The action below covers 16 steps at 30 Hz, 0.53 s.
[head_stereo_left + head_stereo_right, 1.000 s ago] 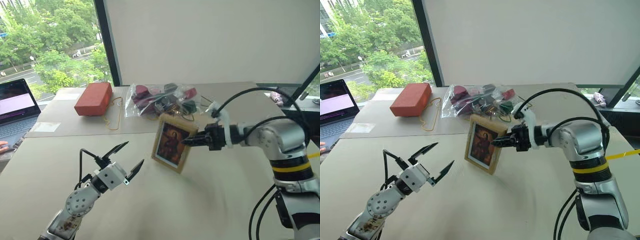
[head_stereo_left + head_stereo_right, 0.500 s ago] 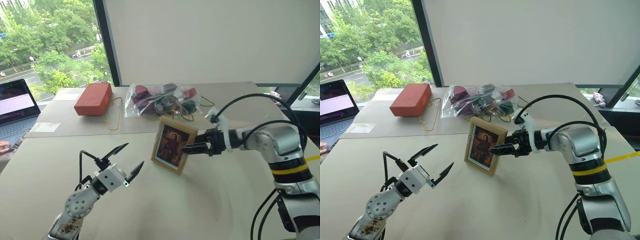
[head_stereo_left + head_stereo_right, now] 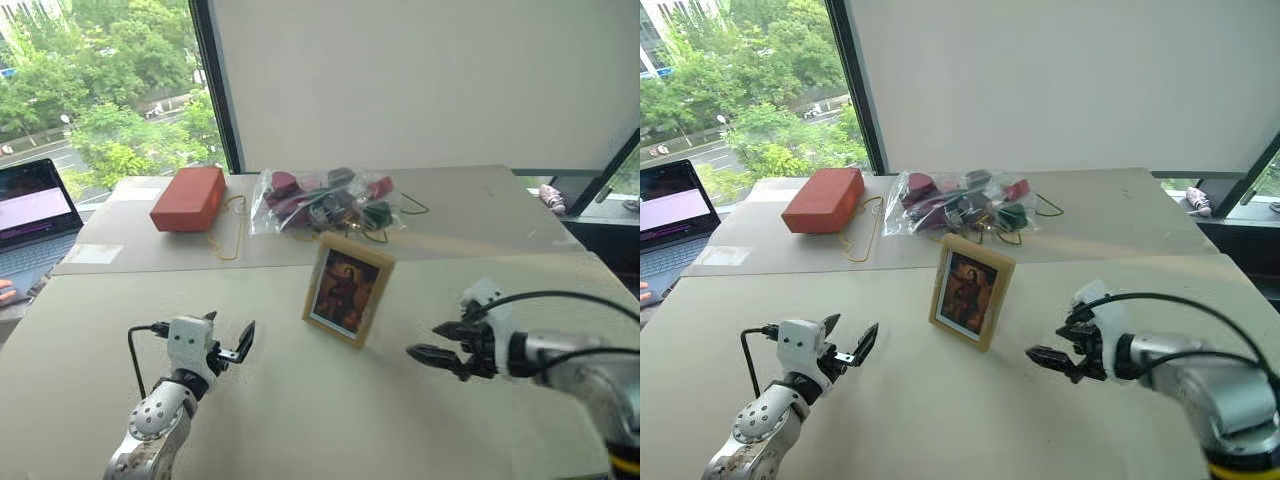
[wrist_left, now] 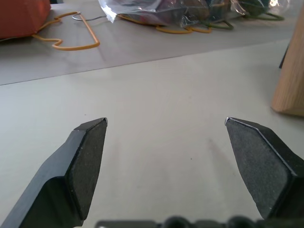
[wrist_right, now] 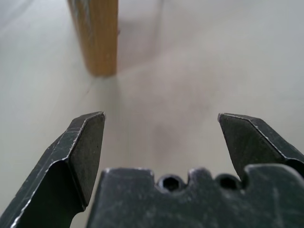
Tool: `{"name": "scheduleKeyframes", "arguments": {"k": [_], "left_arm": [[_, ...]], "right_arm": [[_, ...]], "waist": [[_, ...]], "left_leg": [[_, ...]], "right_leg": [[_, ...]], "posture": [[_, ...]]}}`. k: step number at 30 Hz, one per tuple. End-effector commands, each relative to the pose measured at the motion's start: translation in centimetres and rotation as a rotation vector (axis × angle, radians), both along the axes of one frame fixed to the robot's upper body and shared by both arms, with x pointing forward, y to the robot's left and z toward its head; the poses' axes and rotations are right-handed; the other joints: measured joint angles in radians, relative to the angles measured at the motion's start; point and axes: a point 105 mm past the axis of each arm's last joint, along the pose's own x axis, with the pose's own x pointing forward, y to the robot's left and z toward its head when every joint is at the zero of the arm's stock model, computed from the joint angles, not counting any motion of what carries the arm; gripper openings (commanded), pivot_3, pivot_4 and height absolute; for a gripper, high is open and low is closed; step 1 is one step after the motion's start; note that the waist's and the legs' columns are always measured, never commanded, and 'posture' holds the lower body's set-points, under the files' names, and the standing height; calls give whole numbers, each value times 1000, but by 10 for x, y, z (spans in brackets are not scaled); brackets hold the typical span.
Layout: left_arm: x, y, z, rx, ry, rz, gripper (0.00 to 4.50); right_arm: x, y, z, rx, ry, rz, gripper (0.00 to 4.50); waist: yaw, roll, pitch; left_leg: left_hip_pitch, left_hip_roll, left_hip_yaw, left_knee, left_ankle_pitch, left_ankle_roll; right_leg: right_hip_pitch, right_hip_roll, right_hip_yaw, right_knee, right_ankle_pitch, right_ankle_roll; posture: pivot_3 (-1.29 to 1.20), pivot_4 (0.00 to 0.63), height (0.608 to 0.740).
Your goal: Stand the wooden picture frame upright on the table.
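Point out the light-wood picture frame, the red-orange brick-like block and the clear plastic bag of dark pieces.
light-wood picture frame (image 3: 346,290): left eye view, on its picture.
red-orange brick-like block (image 3: 187,197): left eye view, top face.
clear plastic bag of dark pieces (image 3: 322,201): left eye view, middle of bag.

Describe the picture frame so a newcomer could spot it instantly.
On the pale beige table, look near the middle, in front of the clear bag of dark items and the red-orange block. The wooden picture frame stands there upright, the only standing thing, light wood around a brownish portrait.
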Motion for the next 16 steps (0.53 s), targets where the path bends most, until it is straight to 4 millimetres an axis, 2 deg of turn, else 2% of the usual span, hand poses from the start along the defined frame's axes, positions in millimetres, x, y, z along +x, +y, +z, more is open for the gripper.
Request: {"name": "scheduleKeyframes", "arguments": {"k": [1,3,5,9,12,16], "left_arm": [[-3,11,5,-34,-1,81,4280],[-3,11,-1,-31,16,87,4280],[-2,11,-4,-30,25,90,4280],[-1,11,-5,-25,23,84,4280],[1,12,-5,-27,16,92,4280],[2,8,-3,-14,4,72,4280]], "right_arm": [[1,-8,9,-39,-290,-250,4422],[-6,-16,0,-5,-390,-469,4422],[-12,-17,-12,-3,-436,-587,4422],[-15,-20,-34,-77,-460,-664,4422],[-15,-25,-35,-66,-484,-708,4422],[-14,-19,-36,-78,-499,-668,4422]], "waist": [[3,-1,-1],[9,-3,-2],[8,-3,-3],[-5,-3,-3],[-4,-3,-3],[-3,-3,-3]], "left_leg": [[1,0,0,0,0,0],[0,0,0,-1,1,-3],[0,0,-1,-1,2,-3],[1,0,2,-2,3,-6],[3,0,2,-3,3,-6],[3,0,2,-4,3,-6]], "right_leg": [[1,1,0,0,0,0],[0,0,0,-1,0,0],[-1,0,0,-1,0,0],[-1,-1,2,-2,0,0],[0,0,2,-1,-1,-2],[0,0,2,-1,-1,-2]], "posture": [[0,150,740],[0,150,740],[0,150,740],[0,150,740],[0,150,740],[0,150,740]]}}
